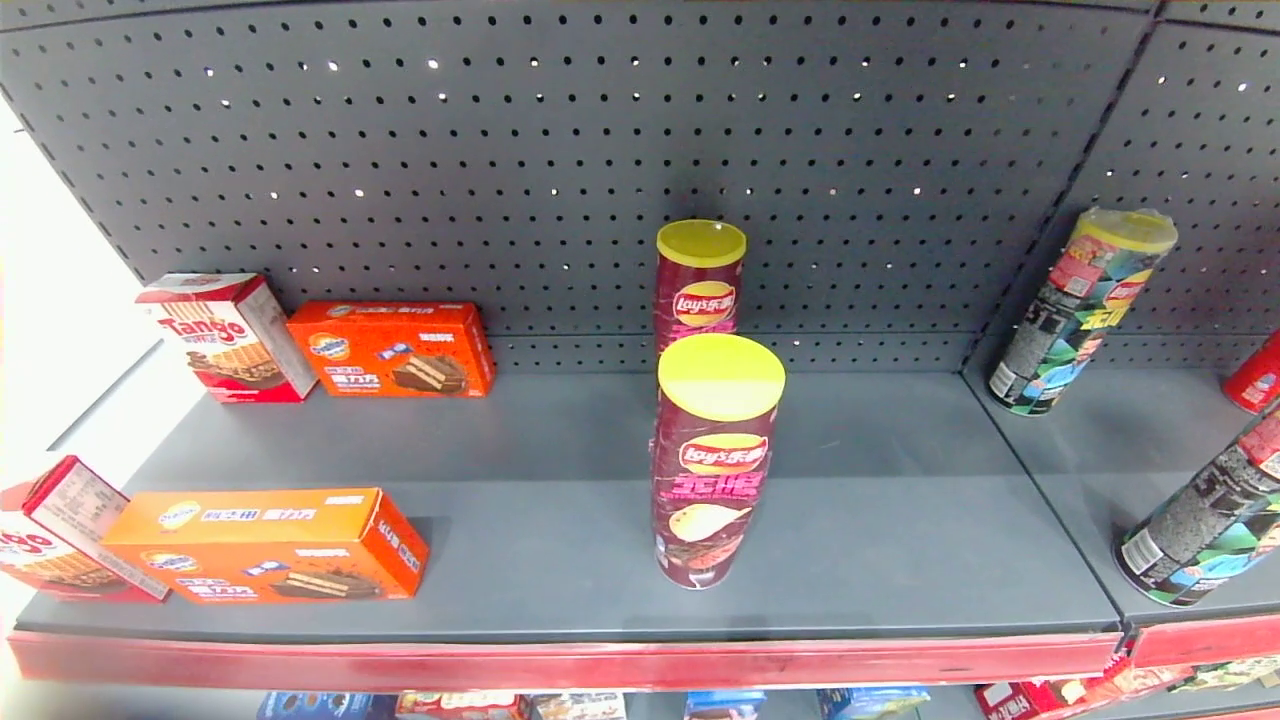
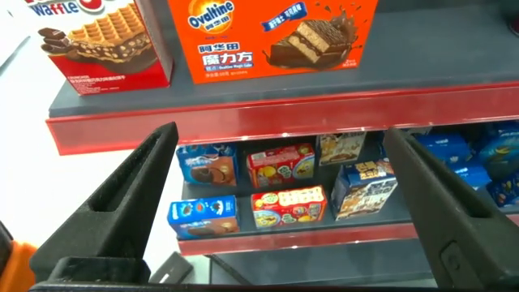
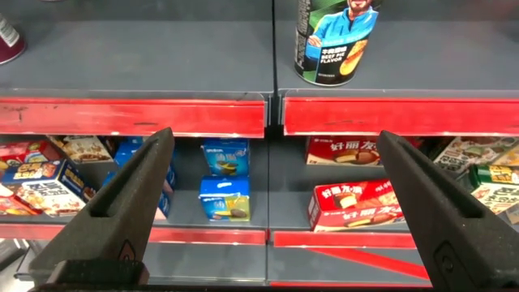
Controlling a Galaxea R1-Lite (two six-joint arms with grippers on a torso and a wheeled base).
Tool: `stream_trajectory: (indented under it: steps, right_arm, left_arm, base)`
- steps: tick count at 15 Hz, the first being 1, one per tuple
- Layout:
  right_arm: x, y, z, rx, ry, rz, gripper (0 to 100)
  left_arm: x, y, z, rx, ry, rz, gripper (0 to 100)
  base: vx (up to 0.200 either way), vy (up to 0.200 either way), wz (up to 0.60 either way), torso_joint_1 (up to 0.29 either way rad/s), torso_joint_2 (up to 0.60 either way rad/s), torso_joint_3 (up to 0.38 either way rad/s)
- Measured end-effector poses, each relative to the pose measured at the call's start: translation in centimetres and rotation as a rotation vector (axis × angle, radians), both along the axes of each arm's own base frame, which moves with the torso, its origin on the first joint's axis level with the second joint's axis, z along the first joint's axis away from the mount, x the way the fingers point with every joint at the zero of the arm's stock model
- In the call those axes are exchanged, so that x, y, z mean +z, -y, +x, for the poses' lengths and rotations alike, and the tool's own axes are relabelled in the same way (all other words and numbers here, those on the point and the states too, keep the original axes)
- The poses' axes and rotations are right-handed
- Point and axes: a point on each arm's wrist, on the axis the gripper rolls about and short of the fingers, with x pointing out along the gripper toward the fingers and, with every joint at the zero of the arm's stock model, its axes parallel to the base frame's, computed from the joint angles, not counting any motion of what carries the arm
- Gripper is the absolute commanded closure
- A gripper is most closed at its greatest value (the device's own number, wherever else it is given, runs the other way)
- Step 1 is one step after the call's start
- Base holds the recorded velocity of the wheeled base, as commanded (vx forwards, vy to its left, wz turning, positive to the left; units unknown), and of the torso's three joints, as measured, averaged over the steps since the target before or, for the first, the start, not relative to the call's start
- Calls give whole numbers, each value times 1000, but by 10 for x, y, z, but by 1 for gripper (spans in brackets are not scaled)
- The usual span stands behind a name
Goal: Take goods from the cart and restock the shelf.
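Fingers spread wide and empty on both my left gripper [image 2: 280,203] and my right gripper [image 3: 272,211], each with the red shelf lip [image 1: 560,660] ahead of it. Just behind the lip stands a maroon chip can [image 1: 715,470], upright. An orange box [image 1: 265,545] lies behind the lip's left end. Farther behind the lip, a second chip can [image 1: 699,290] stands by the pegboard [image 1: 500,150].

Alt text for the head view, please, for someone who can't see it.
A front chip can and a rear chip can, maroon with yellow lids, stand upright in line midway along a grey shelf. Orange boxes and red wafer boxes sit at its left; dark patterned cans stand on the adjoining shelf at right.
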Motion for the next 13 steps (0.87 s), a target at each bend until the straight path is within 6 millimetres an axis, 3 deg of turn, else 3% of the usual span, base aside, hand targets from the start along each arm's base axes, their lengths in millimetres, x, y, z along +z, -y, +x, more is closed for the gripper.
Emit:
stream_trajectory:
  steps: [13]
  right_arm:
    - [0, 0, 0, 0, 0, 1, 0]
  left_arm:
    - [0, 0, 0, -1, -1, 1, 0]
  base:
    - [0, 0, 0, 0, 0, 0]
